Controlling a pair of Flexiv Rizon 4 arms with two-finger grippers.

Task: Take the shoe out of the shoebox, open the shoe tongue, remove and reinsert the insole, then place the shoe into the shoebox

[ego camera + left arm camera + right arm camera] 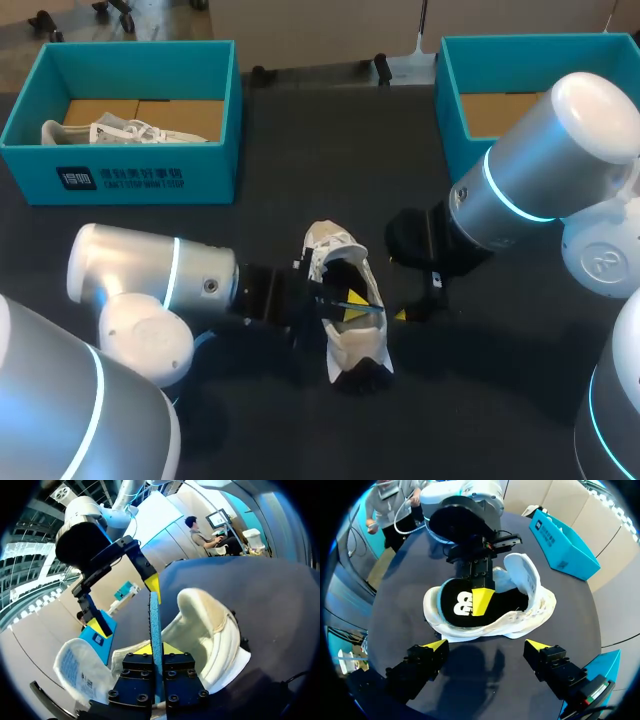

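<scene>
The white shoe (352, 348) lies in the middle of the dark table (490, 390). Its long axis runs near to far at a slight slant, with the toe and the folded-back tongue (525, 575) toward the far side and the heel toward the robot. The left gripper (156, 647) is clenched on the insole (460, 605), which is black on top with a blue edge, inside the shoe's opening. The right gripper (486, 645) hangs just beside the shoe, fingers spread with nothing between them. At the far edge, the teal left shoebox (150, 180) holds a second white shoe (110, 130), and the right shoebox (455, 115) shows a cardboard floor.
</scene>
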